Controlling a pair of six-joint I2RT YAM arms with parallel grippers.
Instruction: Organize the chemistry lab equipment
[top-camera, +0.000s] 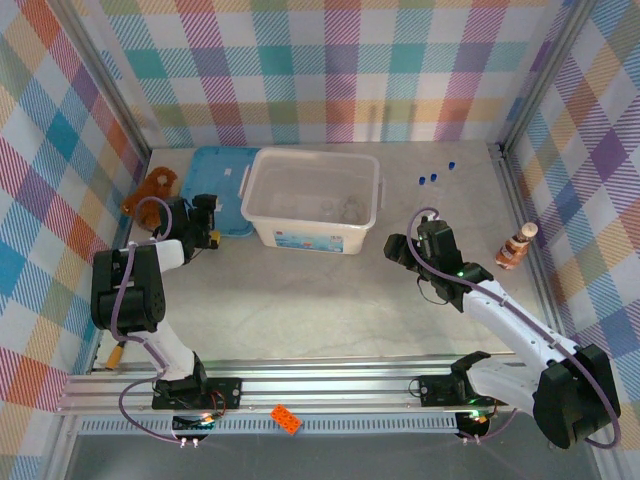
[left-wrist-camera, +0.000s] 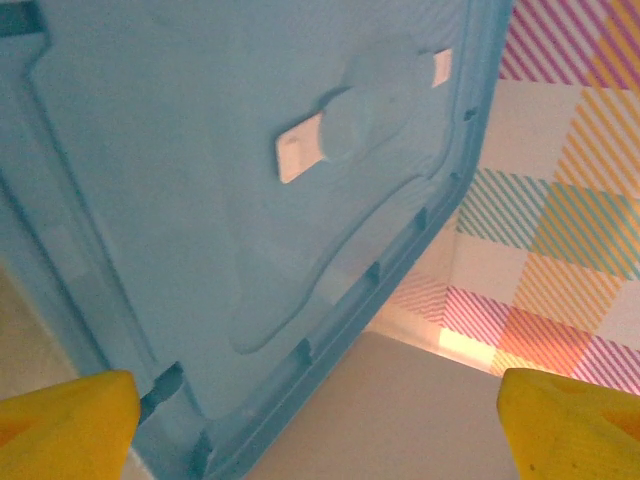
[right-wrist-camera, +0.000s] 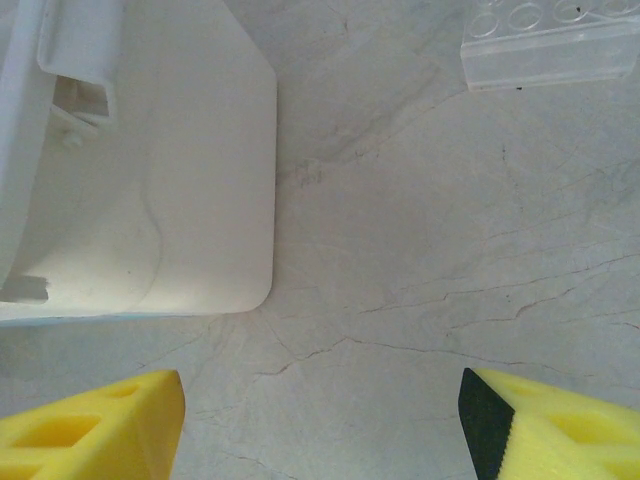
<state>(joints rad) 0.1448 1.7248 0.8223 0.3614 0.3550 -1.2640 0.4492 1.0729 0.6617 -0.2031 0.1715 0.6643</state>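
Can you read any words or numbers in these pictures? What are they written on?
Sticker on the front of the white bin: red and blue print, too small to read.
White tabs on the blue lid: no writing visible.
No other text to read.

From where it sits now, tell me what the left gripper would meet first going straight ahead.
Probably the blue lid: it lies directly ahead of the open left gripper, though how near is unclear.

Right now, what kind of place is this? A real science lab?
Probably a robot test booth, not a real lab: plaid fabric walls surround a table, with the left arm and right arm bolted to a metal rail.
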